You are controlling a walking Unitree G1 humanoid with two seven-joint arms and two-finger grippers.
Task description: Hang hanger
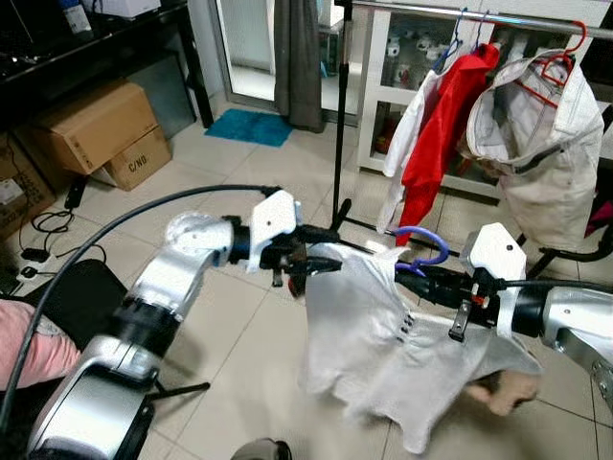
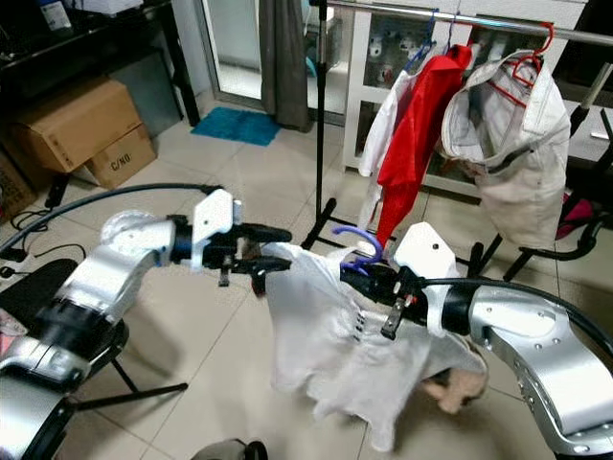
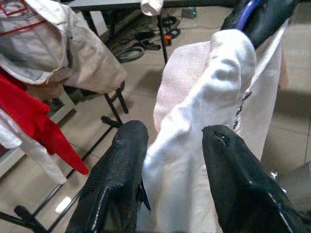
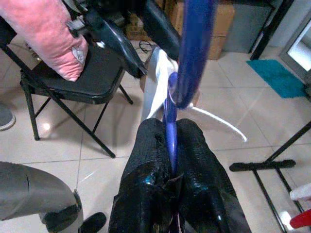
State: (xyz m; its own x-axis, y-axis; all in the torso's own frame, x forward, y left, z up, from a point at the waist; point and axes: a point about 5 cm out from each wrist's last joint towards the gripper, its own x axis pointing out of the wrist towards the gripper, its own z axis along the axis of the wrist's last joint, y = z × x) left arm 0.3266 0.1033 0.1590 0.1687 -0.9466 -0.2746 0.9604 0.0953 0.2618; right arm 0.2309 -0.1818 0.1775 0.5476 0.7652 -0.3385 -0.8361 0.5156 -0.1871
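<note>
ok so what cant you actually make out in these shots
- Blue hanger: in the eye views the white shirt covers its shoulders; only the hook shows.
- Left gripper: in the left wrist view shirt cloth lies between its fingers; contact unclear.
- Rail: cut off by the eye views' top and right edges.
- Tan object on the floor: half under the shirt hem, unidentifiable.

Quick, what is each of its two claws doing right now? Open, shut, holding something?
Left tool: open, with the white shirt's cloth between its fingers.
Right tool: shut on the blue hanger.
</note>
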